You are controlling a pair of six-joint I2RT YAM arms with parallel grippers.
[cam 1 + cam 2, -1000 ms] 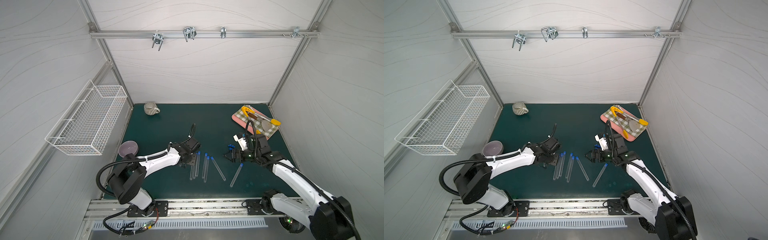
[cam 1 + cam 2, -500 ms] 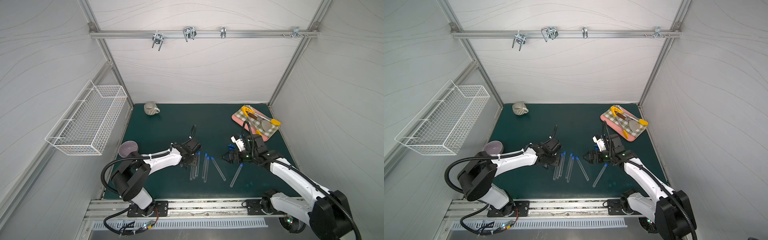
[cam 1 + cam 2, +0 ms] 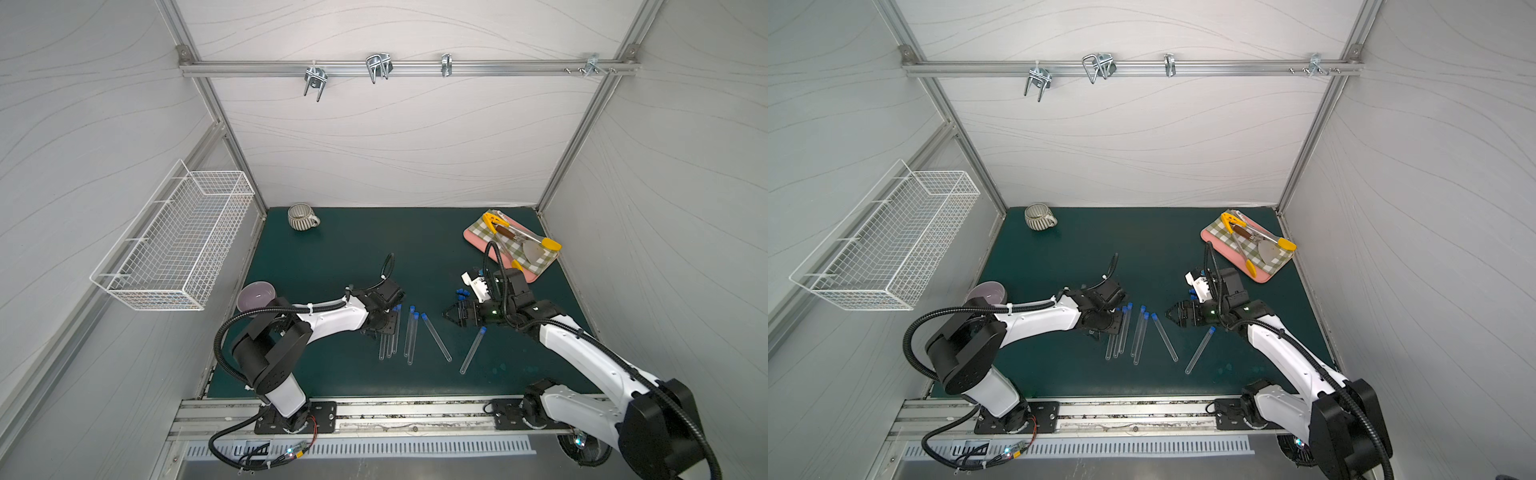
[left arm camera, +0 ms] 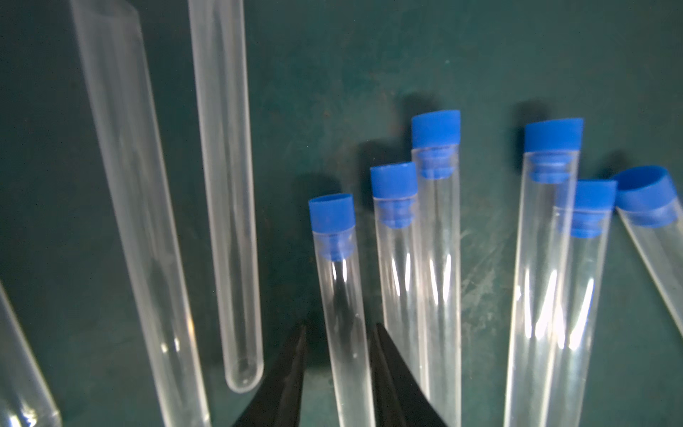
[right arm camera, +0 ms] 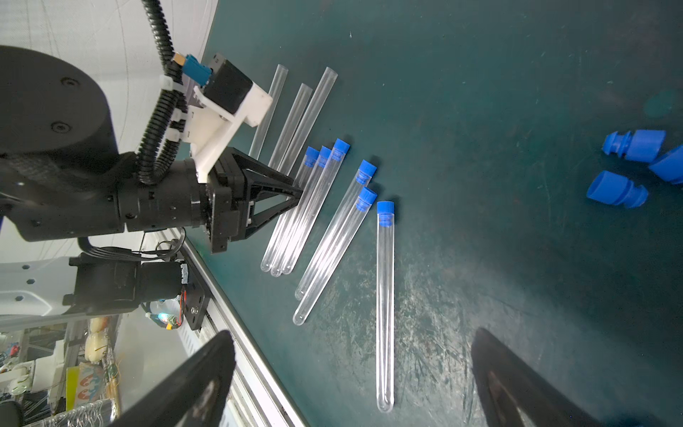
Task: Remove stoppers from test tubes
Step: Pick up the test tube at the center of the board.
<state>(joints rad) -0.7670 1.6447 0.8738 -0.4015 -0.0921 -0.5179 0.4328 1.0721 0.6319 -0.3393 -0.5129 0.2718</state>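
Seven long, thin, clear test tubes with rounded bottoms [image 3: 435, 336] lie flat on the dark green tabletop [image 3: 332, 257], about midway between its left and right edges and nearer the front edge. Each is plugged by a small bright blue plastic stopper [image 3: 424, 316] at the end toward the back edge. Three unplugged tubes [image 5: 295, 114] lie beside them on the left arm's side. The left claw [image 4: 339, 327] comes in from the left edge and tips down over the group. Its black fingers [image 4: 281, 388] stand narrowly apart astride the outermost stoppered tube [image 4: 338, 281], below that tube's own stopper [image 4: 330, 212], and a sliver of gap shows, so it is not clamped yet. The right claw [image 3: 448, 316] hangs empty with jaws spread wide, nearer the right edge and well apart from that tube, with loose blue stoppers [image 5: 617, 194] just beside it toward the back edge. The left arm is the nearer one; the pull, I judge, must run along the tube's long axis toward the back edge, and other plugged tubes lie between the right claw and that stopper
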